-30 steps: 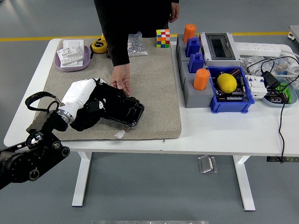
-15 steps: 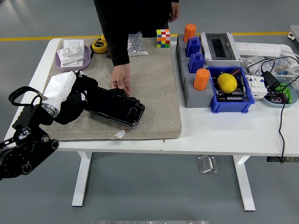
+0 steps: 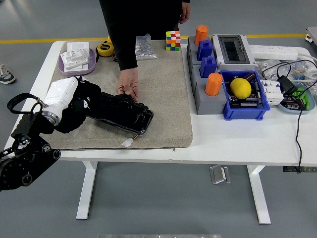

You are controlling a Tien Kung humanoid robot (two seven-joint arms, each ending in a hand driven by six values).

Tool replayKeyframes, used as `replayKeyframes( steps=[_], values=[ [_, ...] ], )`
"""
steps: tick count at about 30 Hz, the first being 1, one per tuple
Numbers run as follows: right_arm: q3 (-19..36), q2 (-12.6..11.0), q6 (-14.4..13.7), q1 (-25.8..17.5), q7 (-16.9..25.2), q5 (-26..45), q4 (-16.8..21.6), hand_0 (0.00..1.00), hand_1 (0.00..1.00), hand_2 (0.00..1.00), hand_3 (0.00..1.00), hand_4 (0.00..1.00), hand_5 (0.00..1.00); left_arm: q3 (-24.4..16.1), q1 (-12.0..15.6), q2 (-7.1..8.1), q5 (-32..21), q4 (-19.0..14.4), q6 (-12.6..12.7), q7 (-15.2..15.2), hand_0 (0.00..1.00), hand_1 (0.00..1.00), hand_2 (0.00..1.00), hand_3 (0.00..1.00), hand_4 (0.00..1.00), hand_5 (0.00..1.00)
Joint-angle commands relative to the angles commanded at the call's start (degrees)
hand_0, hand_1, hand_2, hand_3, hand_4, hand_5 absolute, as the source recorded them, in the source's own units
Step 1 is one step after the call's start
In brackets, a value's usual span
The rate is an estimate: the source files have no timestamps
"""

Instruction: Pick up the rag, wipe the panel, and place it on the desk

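Head view: left hand [image 3: 74, 106], fingers closed on dark rag [image 3: 79, 116], over panel [image 3: 121, 113].
Risk: person's hand [image 3: 129, 84] steadies panel; a hard wipe could shift it.

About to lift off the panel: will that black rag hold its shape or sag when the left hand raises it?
The rag is bunched and folded under the left hand, so it will probably droop. It looks light. The panel, pinned by a person's hand, should stay put.
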Motion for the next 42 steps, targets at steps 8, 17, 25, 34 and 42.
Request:
replayKeyframes(
  steps=[8,17,25,34,42],
  values=[
    [-0.1,0.1,0.0,0.1,0.1,0.1,0.0,0.720,0.628,0.670,0.584,0.976,0.552,1.0,-0.3,-0.35,-0.2,-0.4,0.0,0.2,0.229,0.324,0.456,0.299,0.177,0.002],
    [0.1,-0.1,0.0,0.1,-0.1,-0.1,0.0,0.720,0.627,0.671,0.585,0.976,0.552,4.2,-0.6,-0.82,-0.8,-3.3,-0.6,0.7,0.228,0.323,0.457,0.300,0.179,0.002],
    [0.1,-0.1,0.0,0.2,-0.1,-0.1,0.0,0.720,0.627,0.670,0.585,0.976,0.552,8.2,-1.2,-0.73,-1.4,-7.0,-1.1,1.5,0.230,0.326,0.460,0.304,0.192,0.002],
    [0.1,-0.3,0.1,0.2,-0.1,0.0,0.0,0.720,0.627,0.671,0.584,0.977,0.553,12.3,-1.5,-0.71,-1.8,-9.8,-1.9,2.2,0.233,0.332,0.465,0.311,0.213,0.002],
    [0.2,-0.5,0.2,0.3,-0.3,-0.1,0.0,0.720,0.627,0.670,0.584,0.976,0.552,13.6,-2.2,-0.85,-1.9,-12.2,-2.5,2.7,0.233,0.331,0.466,0.314,0.216,0.002]
  ],
)
